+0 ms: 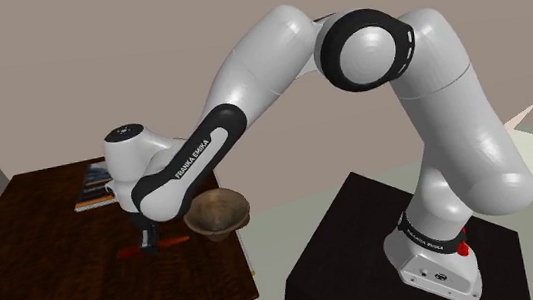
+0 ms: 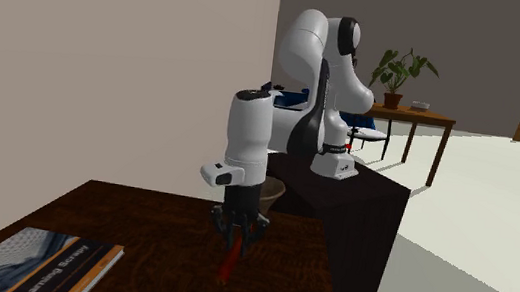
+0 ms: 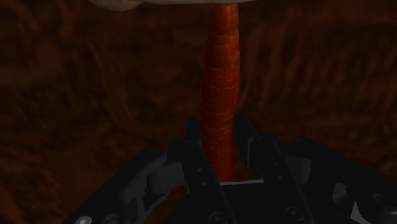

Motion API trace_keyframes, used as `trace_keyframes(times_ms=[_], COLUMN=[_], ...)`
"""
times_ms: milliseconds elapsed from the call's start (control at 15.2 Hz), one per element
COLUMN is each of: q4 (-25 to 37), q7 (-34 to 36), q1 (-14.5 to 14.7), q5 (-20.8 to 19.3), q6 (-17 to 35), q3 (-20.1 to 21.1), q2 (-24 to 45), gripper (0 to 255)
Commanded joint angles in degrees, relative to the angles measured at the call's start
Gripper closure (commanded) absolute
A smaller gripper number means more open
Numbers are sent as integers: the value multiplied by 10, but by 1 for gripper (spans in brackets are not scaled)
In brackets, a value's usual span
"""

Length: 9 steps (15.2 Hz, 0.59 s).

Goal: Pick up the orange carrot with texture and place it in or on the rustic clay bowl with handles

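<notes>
From the shoulder view, the gripper point(image 1: 148, 244) clasps the carrot point(image 1: 173, 241) lying nine-to-three; the bowl point(image 1: 218, 214) sits just beside it at three o'clock.

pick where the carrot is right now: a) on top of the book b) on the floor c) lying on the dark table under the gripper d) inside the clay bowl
c: the carrot lies flat on the dark table right under the gripper, apart from the bowl and the book.
</notes>
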Motion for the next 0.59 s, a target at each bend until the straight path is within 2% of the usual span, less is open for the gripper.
trace_keyframes(times_ms=[0, 528], q4=[-4, -4], q7=[-2, -6], q1=[-2, -8], q5=[2, 11], q6=[-9, -50], q3=[2, 10], q2=[-12, -54], gripper=[255, 255])
